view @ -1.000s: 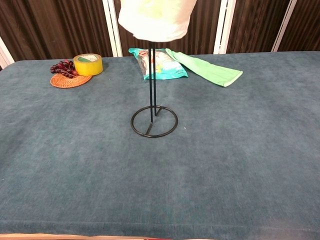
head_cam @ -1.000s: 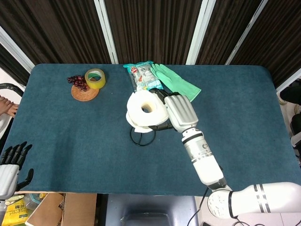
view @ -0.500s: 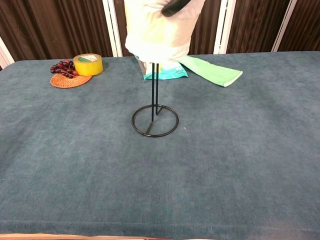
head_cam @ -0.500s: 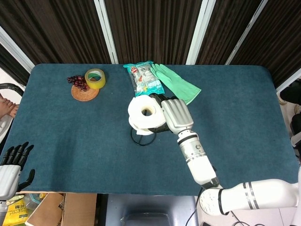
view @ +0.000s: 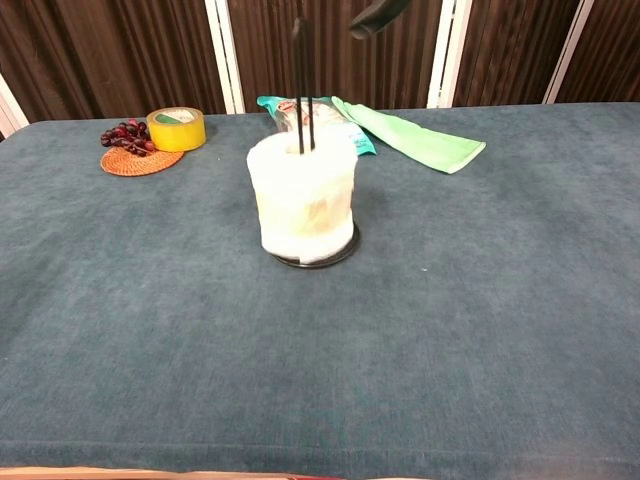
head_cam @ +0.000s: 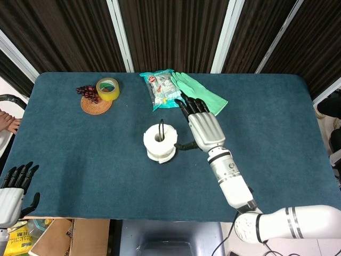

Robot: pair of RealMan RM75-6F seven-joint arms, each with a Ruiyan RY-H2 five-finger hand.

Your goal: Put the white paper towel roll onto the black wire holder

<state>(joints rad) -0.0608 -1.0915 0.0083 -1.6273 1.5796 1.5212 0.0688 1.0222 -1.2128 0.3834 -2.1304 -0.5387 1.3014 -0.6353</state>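
Note:
The white paper towel roll (head_cam: 160,142) (view: 302,196) stands upright on the black wire holder (view: 301,80), resting on the ring base; the holder's rod (head_cam: 161,129) pokes up through its core. My right hand (head_cam: 202,126) hovers just right of the roll with fingers spread, holding nothing; its thumb reaches toward the roll. In the chest view only a dark fingertip (view: 374,14) of that hand shows at the top edge. My left hand (head_cam: 13,189) hangs at the lower left off the table, fingers apart and empty.
A green rubber glove (head_cam: 203,93) and a snack packet (head_cam: 162,88) lie behind the roll. A yellow tape roll (head_cam: 108,88) and dark grapes (head_cam: 88,93) sit on a wicker coaster (head_cam: 96,104) at the back left. A cardboard box (head_cam: 57,237) is below the table's front edge.
The roll has slid down the holder's rod from held high to resting on the base. My right hand has let go of it and opened, staying beside it.

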